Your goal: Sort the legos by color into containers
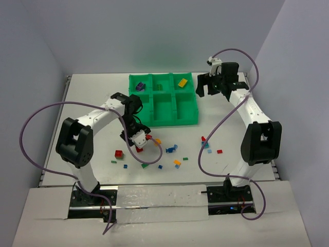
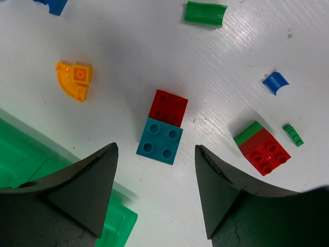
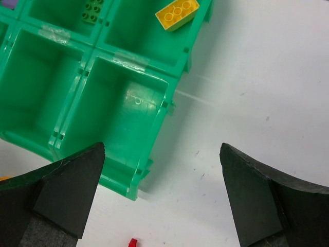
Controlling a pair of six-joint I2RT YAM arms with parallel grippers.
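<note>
"How far along is the sorting?"

"Barely started. The tray (image 1: 169, 122) holds three pieces, all in its back row: a purple brick (image 1: 139, 87), a green brick (image 3: 94, 9) and a yellow brick (image 1: 182, 82). Its front row looks bare."

"And the rest?"

"The other bricks (image 1: 119, 154) lie scattered on the table (image 1: 92, 87) in front of the tray. The left gripper (image 2: 156, 147) hangs there over a teal brick (image 2: 160, 140) joined to a red one (image 2: 168, 107), jaws apart, gripping nothing. The right gripper (image 3: 162, 148), at the tray's right side, gapes wide and empty."
</note>
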